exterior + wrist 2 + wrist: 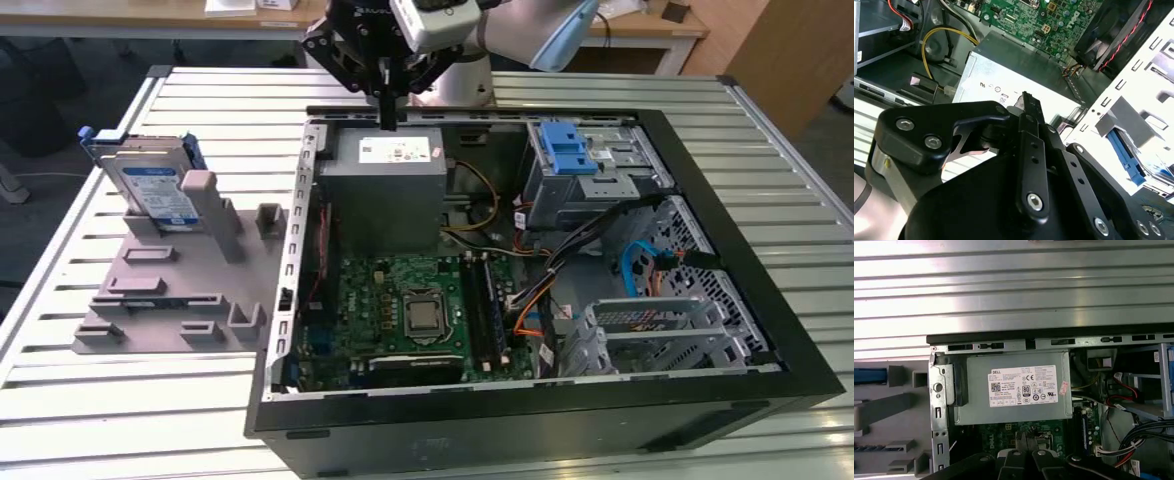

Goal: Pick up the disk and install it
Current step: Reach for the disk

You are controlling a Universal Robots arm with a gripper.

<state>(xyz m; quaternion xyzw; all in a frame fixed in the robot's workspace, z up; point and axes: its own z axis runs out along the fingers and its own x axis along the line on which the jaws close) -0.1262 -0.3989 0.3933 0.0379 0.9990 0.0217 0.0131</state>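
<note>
The disk (144,185) is a silver drive with a blue-and-white label and a blue frame. It stands on edge in a grey holder (160,300) on the table, at the exterior view's left of the open computer case (747,390). My gripper (387,118) hangs over the far edge of the case, just above the grey power supply box (387,190), well apart from the disk. Its black fingers are shut together with nothing between them in both wrist views (1026,97) (1026,437). The disk's blue edge (869,376) shows beside the case in the first wrist view.
Inside the case are a green motherboard (414,310), cables, and a metal drive cage with a light-blue latch (571,150) at the far right. A second metal cage (654,335) sits near the front right. The slatted metal table (200,90) surrounds the case.
</note>
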